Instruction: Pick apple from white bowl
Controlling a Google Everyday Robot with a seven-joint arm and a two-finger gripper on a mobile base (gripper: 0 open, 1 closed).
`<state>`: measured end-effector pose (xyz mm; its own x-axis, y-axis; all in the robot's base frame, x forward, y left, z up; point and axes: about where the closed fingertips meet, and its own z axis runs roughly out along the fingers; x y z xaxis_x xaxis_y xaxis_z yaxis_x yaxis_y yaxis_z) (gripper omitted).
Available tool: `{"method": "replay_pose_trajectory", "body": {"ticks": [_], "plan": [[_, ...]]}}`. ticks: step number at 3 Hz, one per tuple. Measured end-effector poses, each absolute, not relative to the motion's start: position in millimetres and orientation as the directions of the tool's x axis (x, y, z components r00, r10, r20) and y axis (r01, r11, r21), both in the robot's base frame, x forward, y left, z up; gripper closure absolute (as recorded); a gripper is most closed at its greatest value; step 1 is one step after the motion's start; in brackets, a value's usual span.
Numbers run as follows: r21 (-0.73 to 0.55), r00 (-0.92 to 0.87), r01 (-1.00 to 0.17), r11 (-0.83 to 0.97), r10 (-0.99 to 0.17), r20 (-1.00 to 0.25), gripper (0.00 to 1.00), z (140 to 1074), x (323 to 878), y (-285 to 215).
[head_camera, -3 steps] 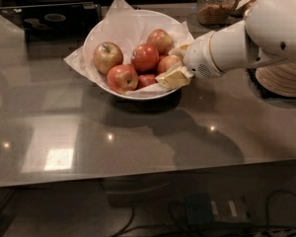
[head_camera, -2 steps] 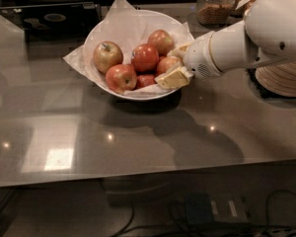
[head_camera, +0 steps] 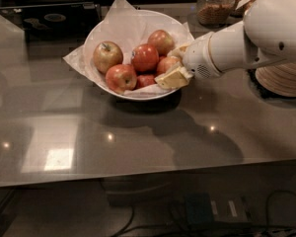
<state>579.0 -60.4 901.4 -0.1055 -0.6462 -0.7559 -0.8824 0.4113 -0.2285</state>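
Gripper (head_camera: 167, 65): positioned inside the right side of the white bowl (head_camera: 148, 95), reaching in from the right on the white arm (head_camera: 232, 46). Its two cream fingers (head_camera: 173, 77) are clenched on the apple (head_camera: 165, 63), one against its lower edge and one against its upper right. The apple sits in the bowl, just beside the right rim and resting among the other fruit.

Count, bowl contents:
- Apples: six in all, including the gripped one.
- One paler yellow-green apple (head_camera: 107, 57) at the left.
- One reddish apple (head_camera: 121, 78) at the front.
- One deep red apple (head_camera: 144, 57) in the middle.
- One reddish-orange apple (head_camera: 161, 41) at the back.
- One small red apple (head_camera: 145, 80) low down, mostly covered by its neighbours.
- Crumpled white paper (head_camera: 121, 14): one sheet, corners projecting over the rim at the back and left.

Count, surroundings on the grey table (head_camera: 138, 142):
- One stack of cream plates (head_camera: 283, 78), partly hidden by the arm and cut off at the right edge.
- At least two glass jars (head_camera: 212, 6) with brown contents, tops cut off.
- One dark tray (head_camera: 49, 19); its contents are hard to make out.

The gripped apple's right side is hidden by the gripper.
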Motion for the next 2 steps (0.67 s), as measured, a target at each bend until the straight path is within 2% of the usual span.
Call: {"method": "replay_pose_trajectory", "body": {"ticks": [2], "plan": [[-0.203,-0.061,-0.903,0.379,-0.581,-0.811,1.0,930,580,-49]]}}
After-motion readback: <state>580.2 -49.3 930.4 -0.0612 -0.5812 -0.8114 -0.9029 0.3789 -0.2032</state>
